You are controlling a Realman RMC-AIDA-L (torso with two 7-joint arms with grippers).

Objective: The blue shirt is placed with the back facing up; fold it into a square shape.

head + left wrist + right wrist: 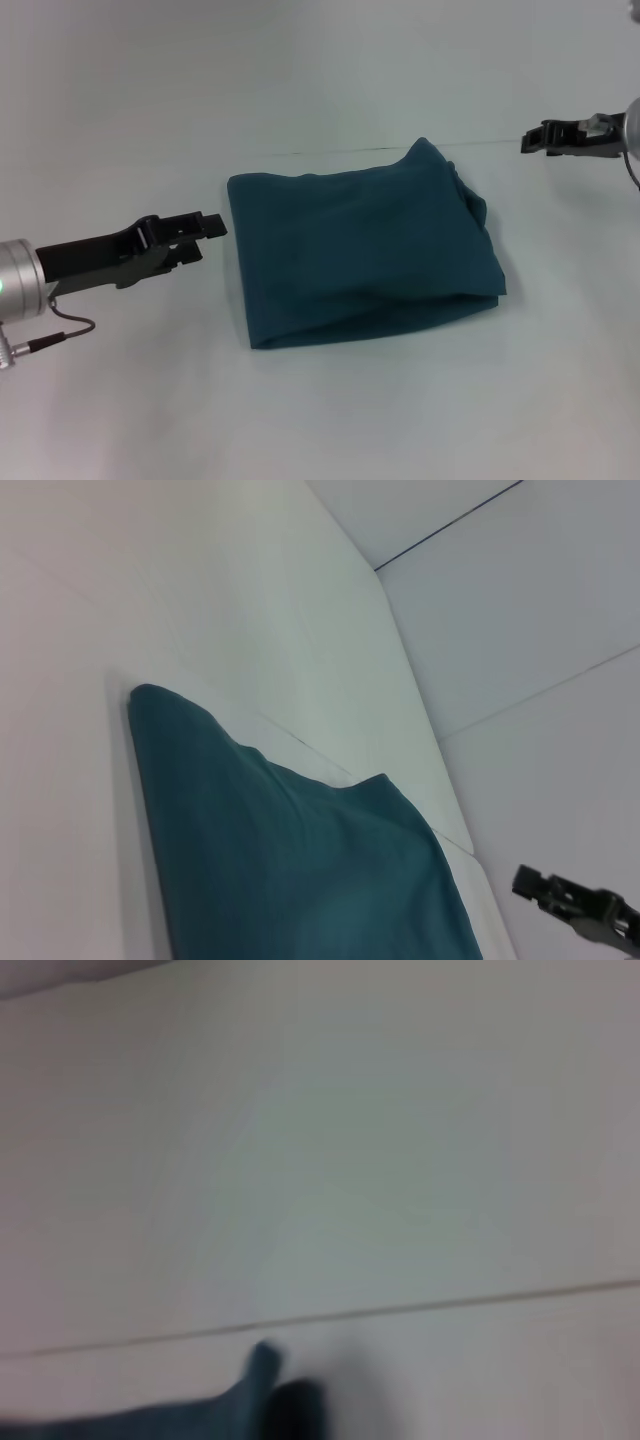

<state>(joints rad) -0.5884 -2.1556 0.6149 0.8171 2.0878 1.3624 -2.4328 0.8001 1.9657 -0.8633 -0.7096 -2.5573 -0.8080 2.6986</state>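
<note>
Left end effector beside folded blue shirt.

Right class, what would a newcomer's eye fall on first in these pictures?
The blue shirt, folded into a rough square, lies mid-table. The left gripper hangs just off the shirt's left edge, not touching it. The right gripper hangs apart at the far right, holding nothing.
</note>
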